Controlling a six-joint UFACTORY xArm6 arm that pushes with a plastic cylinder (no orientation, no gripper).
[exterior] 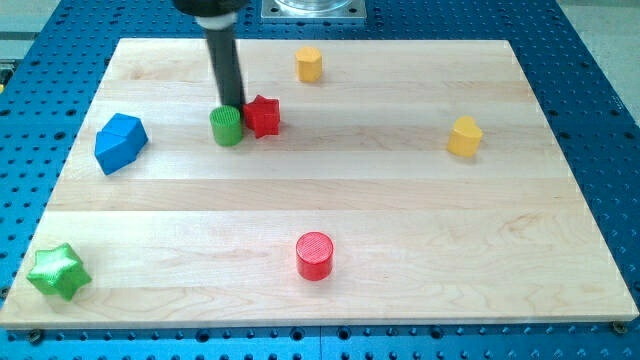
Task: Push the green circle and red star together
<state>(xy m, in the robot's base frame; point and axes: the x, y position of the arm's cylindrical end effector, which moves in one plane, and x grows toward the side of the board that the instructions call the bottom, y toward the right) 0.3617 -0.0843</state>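
Observation:
The green circle (227, 127) sits in the upper left part of the wooden board (400, 200). The red star (263, 116) lies just to its right, touching it or nearly so. My tip (235, 106) is at the top edge of the green circle, in the notch between the circle and the star. The dark rod rises from there to the view's top.
A blue block (120, 142) lies at the left. A green star (57, 271) is at the bottom left corner. A red circle (315, 255) is at the bottom middle. A yellow hexagon (309, 64) is at the top. A yellow block (464, 136) is at the right.

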